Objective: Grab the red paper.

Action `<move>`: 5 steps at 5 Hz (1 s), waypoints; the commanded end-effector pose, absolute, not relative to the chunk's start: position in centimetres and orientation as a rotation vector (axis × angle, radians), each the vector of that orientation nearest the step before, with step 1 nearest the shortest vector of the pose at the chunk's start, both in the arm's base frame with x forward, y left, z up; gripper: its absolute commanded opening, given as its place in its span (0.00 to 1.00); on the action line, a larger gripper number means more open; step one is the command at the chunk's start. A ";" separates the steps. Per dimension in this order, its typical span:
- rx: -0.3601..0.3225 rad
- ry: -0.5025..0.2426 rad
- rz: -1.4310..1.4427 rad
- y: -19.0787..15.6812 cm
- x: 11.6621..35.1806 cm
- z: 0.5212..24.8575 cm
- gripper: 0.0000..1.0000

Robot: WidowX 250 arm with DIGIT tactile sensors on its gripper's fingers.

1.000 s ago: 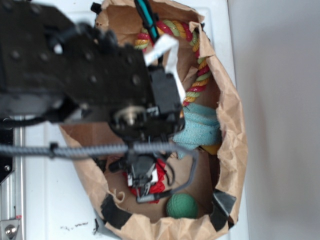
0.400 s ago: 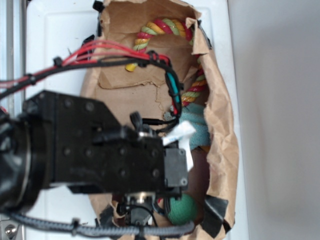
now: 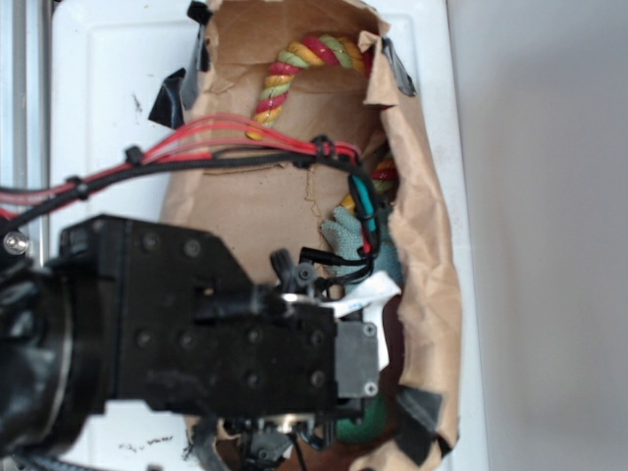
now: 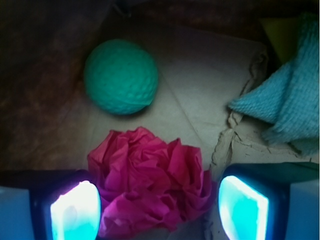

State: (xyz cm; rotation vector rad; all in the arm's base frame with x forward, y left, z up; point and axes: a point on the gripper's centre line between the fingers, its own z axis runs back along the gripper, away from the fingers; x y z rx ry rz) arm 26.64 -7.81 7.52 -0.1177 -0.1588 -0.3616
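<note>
Crumpled red tissue-like paper [image 4: 150,187], thin and matt. Dimpled green ball [image 4: 121,76], seemingly rubbery. Woven light blue cloth [image 4: 285,100], coarse. Creased matt brown paper bag [image 3: 432,255]. Twisted striped fibre rope [image 3: 294,61]. Matt black plastic arm housing [image 3: 196,334].

Boxy black screw-studded arm [image 3: 196,334], red and black cables [image 3: 196,147], glowing cyan-padded pincer [image 4: 160,205].

From the exterior view my arm [image 3: 196,343] blocks the red paper [image 4: 150,185] entirely and most of the green ball [image 3: 368,424]. On the wrist view, the paper's lower edge and the blue cloth [image 4: 285,110] run off-frame.
</note>
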 end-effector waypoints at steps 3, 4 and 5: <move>-0.161 -0.132 -0.356 -8.8 26.2 6.1 1.00; -0.158 -0.094 -0.360 -9.3 26.1 5.1 1.00; -0.166 -0.086 -0.363 -9.4 26.0 5.0 1.00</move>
